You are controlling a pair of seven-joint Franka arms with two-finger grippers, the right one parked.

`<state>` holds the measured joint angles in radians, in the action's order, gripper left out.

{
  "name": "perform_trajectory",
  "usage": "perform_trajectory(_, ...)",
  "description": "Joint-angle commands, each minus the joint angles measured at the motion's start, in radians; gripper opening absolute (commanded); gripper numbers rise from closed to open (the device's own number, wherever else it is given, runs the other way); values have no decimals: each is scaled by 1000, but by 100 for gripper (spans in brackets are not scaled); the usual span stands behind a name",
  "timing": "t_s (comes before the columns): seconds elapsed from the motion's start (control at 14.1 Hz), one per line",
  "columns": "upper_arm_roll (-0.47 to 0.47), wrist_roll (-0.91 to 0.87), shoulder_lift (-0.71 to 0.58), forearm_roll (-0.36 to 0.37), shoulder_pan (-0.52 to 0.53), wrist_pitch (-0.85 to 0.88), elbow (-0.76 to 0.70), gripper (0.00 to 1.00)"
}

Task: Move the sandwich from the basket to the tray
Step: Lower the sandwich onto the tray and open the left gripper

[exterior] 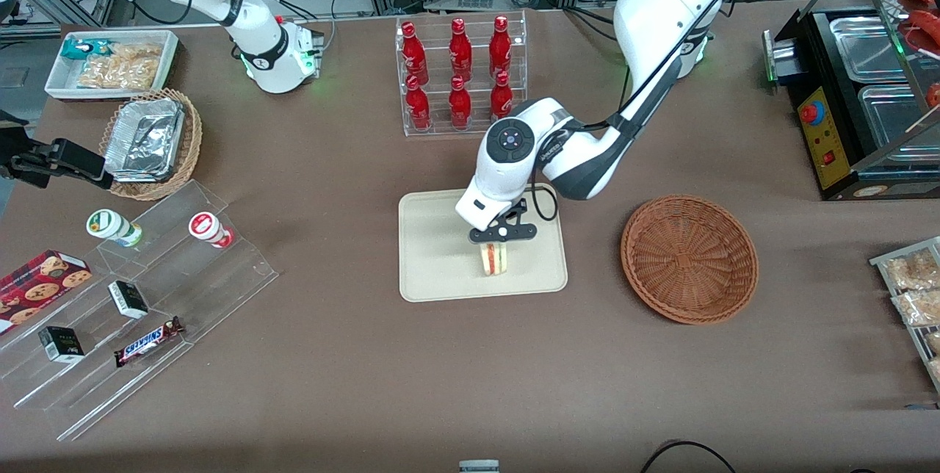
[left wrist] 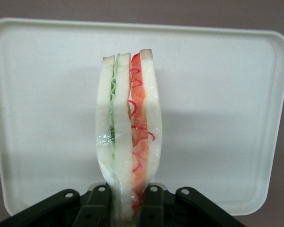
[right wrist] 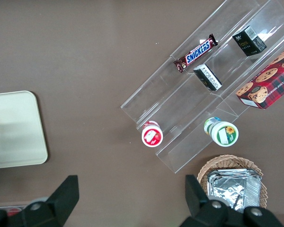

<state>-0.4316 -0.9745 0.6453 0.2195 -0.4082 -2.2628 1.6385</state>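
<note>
Fingers (left wrist: 153, 201) of the left arm's gripper (exterior: 499, 241) are clamping the sandwich (exterior: 494, 258) from both sides, pinching the narrow end of the wedge between their black pads. The wedge is standing on edge over the cream tray (exterior: 440, 278), near the tray's middle and toward the rim closest to the front camera; whether its lower edge is touching the tray I cannot tell.

The wrist camera is showing what the front one cannot: the sandwich (left wrist: 128, 137) is wrapped in clear film, with pale white bread slices, a thin green layer running along one seam and a thick orange-red layer with curly red strands along the other. The tray (left wrist: 236, 118) is filling nearly everything around it.

The front view is giving the wider setting. The round reddish-brown basket (exterior: 689, 258) is sitting on the brown worktop (exterior: 440, 385) beside the tray, toward the working arm's end, apart from it and holding nothing. Farther from the front camera than the tray, a clear rack of red bottles (exterior: 460, 73) is standing. Toward the parked arm's end, a lighter wicker basket with foil containers (exterior: 150, 142) and a stepped clear display (exterior: 147, 297) with snacks are lying.
</note>
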Motion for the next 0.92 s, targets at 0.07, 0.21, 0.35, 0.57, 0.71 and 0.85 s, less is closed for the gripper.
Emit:
perform_trajectory(0.07,7,-32,37,24,-31,-12,-29,32)
perform_trajectory(0.21,7,-32,37,24,-31,-14,-31,82)
perform_trajectory(0.35,8,-30,36,24,-31,-14,-29,100)
perform_trajectory(0.57,30,5,19,29,-27,-11,-58,100)
perform_trajectory(0.71,59,25,-13,27,-27,-4,-68,100)
perform_trajectory(0.85,65,25,-50,27,-21,6,-68,100)
